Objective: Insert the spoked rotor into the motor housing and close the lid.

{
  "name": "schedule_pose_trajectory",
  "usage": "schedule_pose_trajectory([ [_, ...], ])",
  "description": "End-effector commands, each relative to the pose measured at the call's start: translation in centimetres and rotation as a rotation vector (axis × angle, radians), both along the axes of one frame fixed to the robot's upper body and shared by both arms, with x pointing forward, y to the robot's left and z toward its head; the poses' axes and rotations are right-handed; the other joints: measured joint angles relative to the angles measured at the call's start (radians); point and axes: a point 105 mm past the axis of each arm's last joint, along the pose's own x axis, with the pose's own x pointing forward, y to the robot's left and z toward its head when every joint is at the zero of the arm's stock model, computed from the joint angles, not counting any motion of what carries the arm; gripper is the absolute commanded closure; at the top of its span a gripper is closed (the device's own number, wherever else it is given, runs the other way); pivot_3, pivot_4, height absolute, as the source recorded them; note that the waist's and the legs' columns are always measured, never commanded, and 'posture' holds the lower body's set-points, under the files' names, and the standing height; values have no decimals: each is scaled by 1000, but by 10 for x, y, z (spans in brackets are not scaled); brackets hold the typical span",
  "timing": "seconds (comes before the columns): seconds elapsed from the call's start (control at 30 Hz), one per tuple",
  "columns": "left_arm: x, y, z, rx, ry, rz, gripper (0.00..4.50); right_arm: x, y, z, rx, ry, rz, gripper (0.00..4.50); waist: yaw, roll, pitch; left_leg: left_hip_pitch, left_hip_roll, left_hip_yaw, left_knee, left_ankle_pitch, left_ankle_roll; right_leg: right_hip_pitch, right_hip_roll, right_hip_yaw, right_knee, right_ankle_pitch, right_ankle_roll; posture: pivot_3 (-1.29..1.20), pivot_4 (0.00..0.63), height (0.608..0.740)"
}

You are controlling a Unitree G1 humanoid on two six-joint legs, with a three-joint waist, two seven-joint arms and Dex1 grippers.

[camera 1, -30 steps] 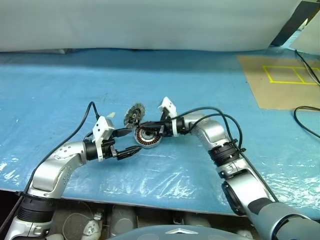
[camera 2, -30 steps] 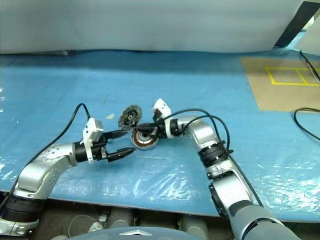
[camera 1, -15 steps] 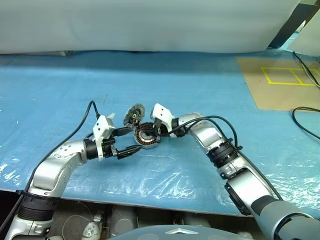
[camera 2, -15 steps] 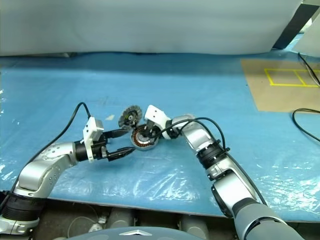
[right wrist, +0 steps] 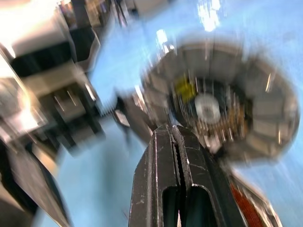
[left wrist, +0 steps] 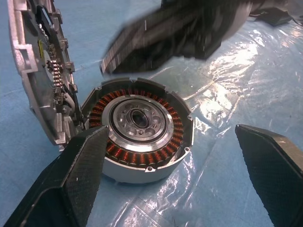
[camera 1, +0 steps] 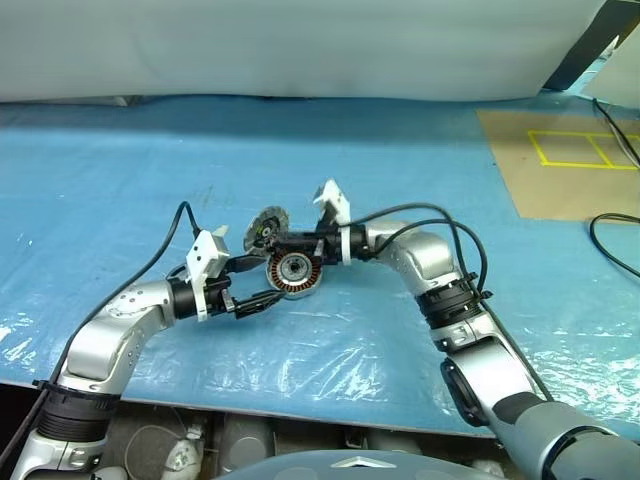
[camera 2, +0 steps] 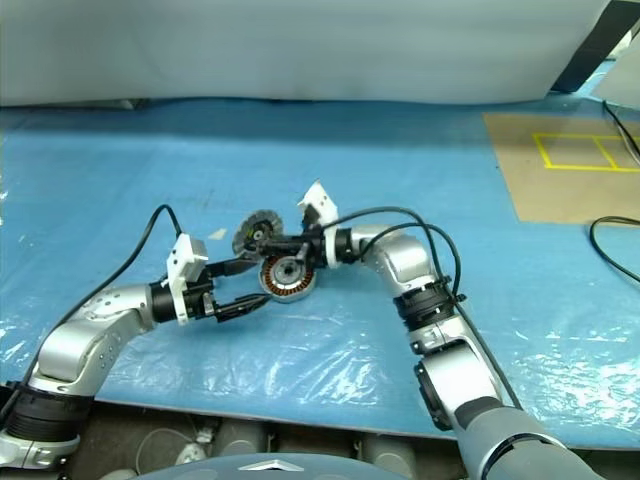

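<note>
A blue plastic sheet [camera 1: 330, 170] was spread over the table, creased and glinting near the front edge. A brown board [camera 1: 560, 175] marked with yellow tape [camera 1: 575, 150] was laid at the right, backed by a pale wall [camera 1: 300, 45].

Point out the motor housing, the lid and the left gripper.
motor housing [left wrist: 176, 126]: left wrist view, on its ring of copper windings.
lid [left wrist: 26, 71]: left wrist view, on its inner face, standing on edge beside the housing.
left gripper [camera 1: 258, 281]: left eye view, midway between its open fingertips.
</note>
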Motion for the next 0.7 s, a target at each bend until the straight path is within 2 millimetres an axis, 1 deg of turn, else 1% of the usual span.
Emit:
schedule_pose_trajectory([
  [0.03,-1,-1,7,-7,-34,-10,0,-3,-8,-41,-209,-46,19,4482,-2,0,0,0,0,0,0,0,0,0,0,0,0,0,0,0,150,740],
  [0.1,-1,-1,6,-7,-33,-7,0,-4,-15,-58,-310,-80,37,4482,-6,0,0,3,-1,0,1,0,0,2,-1,2,1,0,0,0,150,740],
  [0.17,-1,-1,6,-7,-32,-5,0,0,-19,-63,-350,-122,33,4482,-6,0,0,12,0,0,0,0,0,10,-1,2,0,-2,-2,0,150,740],
  [0.2,-1,-1,6,-6,-32,-5,0,3,-18,-61,-327,-109,17,4482,-5,0,0,15,1,0,0,0,0,12,-2,2,0,-4,-4,0,150,740],
  [0.27,-1,-1,6,-7,-32,-4,0,5,-9,-41,-199,-67,-5,4482,-5,0,0,20,1,1,0,0,0,16,-4,3,-1,-5,-4,0,150,740],
  [0.33,-1,-1,6,-7,-32,-4,0,5,-1,-10,-20,-9,-13,4482,-4,0,1,23,0,1,0,0,1,19,-5,4,-1,-5,-4,0,150,740],
  [0.4,-1,0,6,-6,-32,-4,0,7,2,25,166,63,-14,4482,-2,0,2,22,0,1,0,-1,4,18,-5,4,-1,-5,-4,0,150,740],
  [0.43,-1,0,6,-7,-32,-4,0,6,2,37,221,81,-7,4482,-1,0,2,20,0,1,0,-1,4,16,-5,4,0,-5,-5,0,150,740],
  [0.47,-1,0,6,-7,-31,-4,0,6,1,44,251,89,0,4482,-1,0,2,16,0,1,0,0,2,12,-5,4,0,-5,-5,0,150,740],
  [0.53,0,-1,6,-8,-31,-5,0,5,1,45,237,73,0,4482,-1,0,2,9,0,1,1,2,3,6,-4,4,1,-4,-4,0,150,740],
  [0.57,0,-1,6,-8,-31,-6,0,5,1,42,218,62,1,4482,-1,-1,1,6,0,1,1,3,5,4,-4,3,2,-1,0,0,150,740],
  [0.6,0,-1,6,-8,-31,-7,0,3,2,38,198,54,6,4482,-1,-1,1,5,0,1,1,3,5,4,-3,2,2,-1,0,0,150,740],
  [0.67,0,-2,6,-9,-31,-9,0,2,1,14,67,4,3,4482,-1,-1,1,3,0,1,0,2,4,3,0,1,1,-1,-1,0,150,740],
  [0.7,0,-2,6,-9,-32,-9,0,1,-1,-7,-46,-31,8,4482,-1,-1,1,2,0,0,0,2,3,1,0,1,1,-2,-1,0,150,740],
])
